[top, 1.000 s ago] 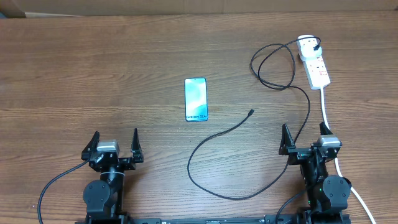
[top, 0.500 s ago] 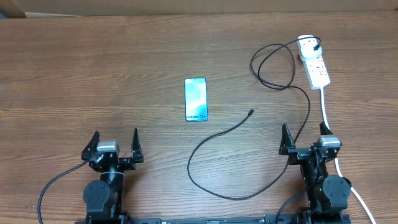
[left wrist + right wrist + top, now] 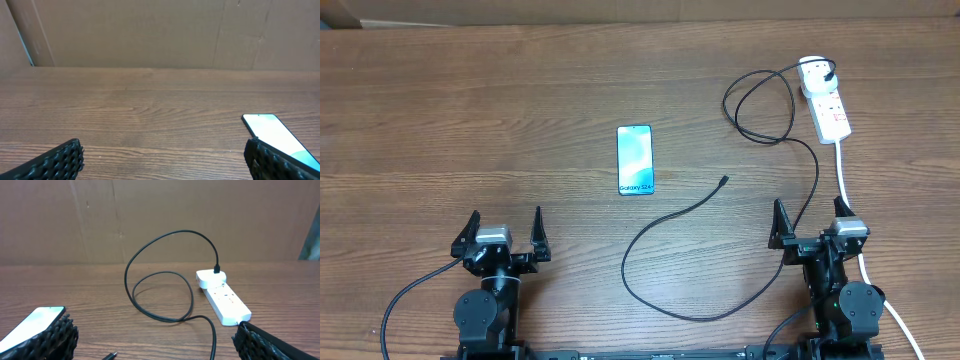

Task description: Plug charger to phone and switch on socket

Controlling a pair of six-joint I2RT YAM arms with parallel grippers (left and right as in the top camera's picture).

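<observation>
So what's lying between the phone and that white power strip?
Only the charger: its black cable lies in a loop close beside the socket. From there to the phone is bare table. The overhead view shows this best.

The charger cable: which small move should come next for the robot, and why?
Probably the right tool should reach forward and to its left, toward the charger tip. This tool is open and empty. The tip lies loose between it and the phone, nearer the right arm, and the plug already sits in the socket.
</observation>
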